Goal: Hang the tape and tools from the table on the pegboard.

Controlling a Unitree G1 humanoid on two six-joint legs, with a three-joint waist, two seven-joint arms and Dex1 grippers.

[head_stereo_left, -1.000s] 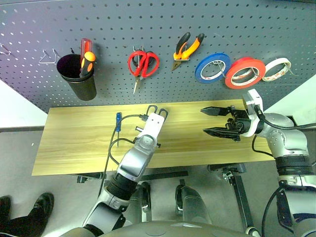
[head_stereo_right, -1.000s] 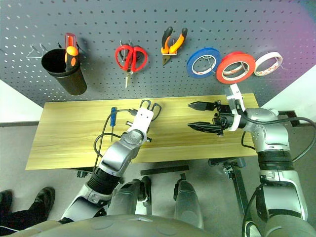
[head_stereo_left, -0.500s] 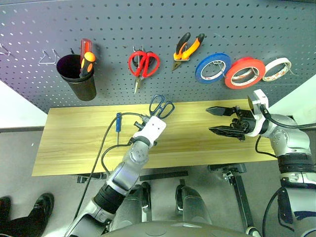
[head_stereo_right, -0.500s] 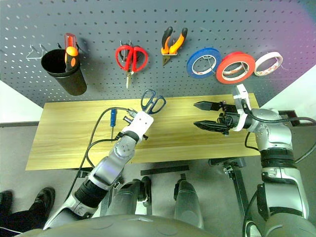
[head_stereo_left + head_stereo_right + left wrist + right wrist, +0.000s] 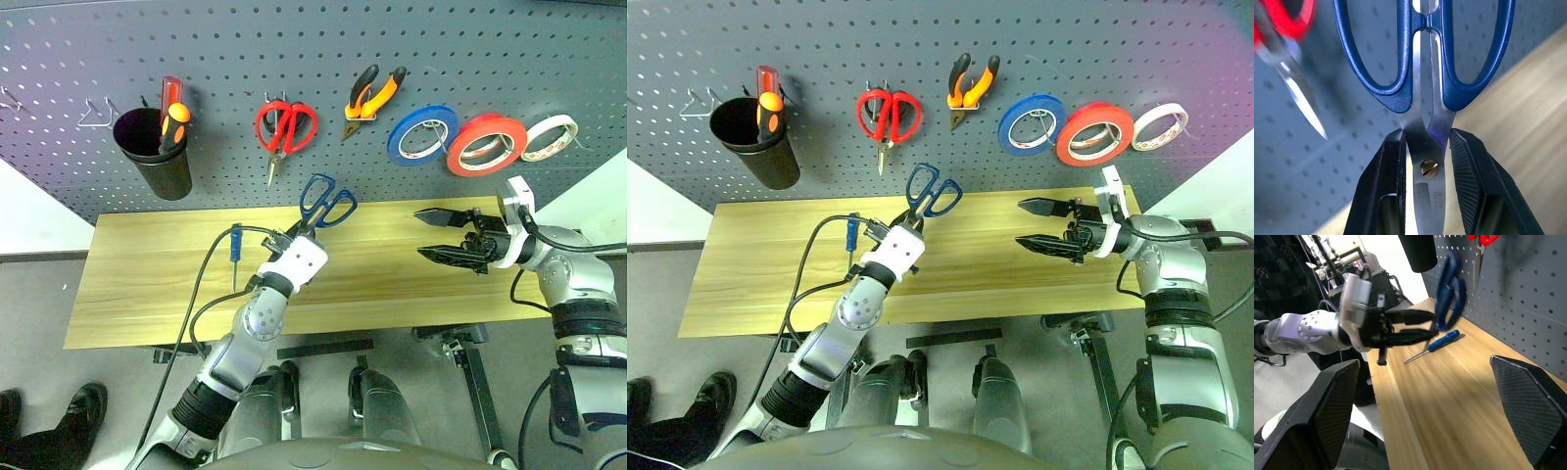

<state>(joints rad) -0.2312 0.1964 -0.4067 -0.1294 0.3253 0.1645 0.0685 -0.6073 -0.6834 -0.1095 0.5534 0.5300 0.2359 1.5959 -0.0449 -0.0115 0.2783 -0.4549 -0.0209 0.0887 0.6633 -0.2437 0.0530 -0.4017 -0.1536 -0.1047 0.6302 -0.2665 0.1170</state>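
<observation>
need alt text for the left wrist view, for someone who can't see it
Two black gripper fingers pinch the steel blades of dark blue-handled scissors near the brass pivot screw, handle loops pointing away from the camera. Behind them are the dark grey perforated pegboard, the blade tips of red-handled scissors, and the light wooden table.

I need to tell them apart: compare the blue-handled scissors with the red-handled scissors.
The blue-handled scissors are pinched at the blades by the shut left claw, handles up, off the table; the red-handled scissors hang on the pegboard, blades pointing down. Handles differ: dark blue against bright red. Both are closed and look similar in size.
</observation>
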